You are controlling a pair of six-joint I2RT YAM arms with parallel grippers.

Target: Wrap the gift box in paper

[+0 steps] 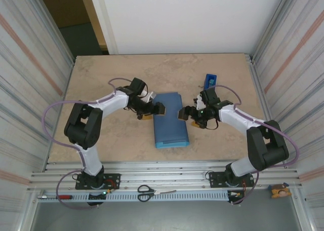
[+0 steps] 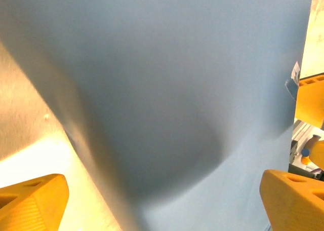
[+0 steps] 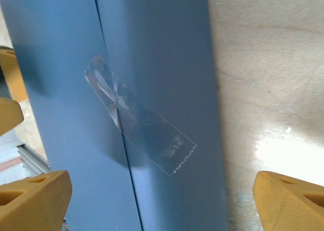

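Your left hand [image 1: 153,112] and right hand [image 1: 186,114] both stand open, flanking the folded paper [image 1: 171,120]. The gift box is hidden under it. Rub the crinkled tape [image 3: 134,114] flat across the seam [image 3: 103,38] before folding the ends.

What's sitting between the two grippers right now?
The folded paper lies between the left gripper and the right gripper, as the top view shows. The right wrist view shows a strip of clear tape across its seam.

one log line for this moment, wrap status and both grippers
paper: folded shut, clear tape across seam | left gripper: open | right gripper: open
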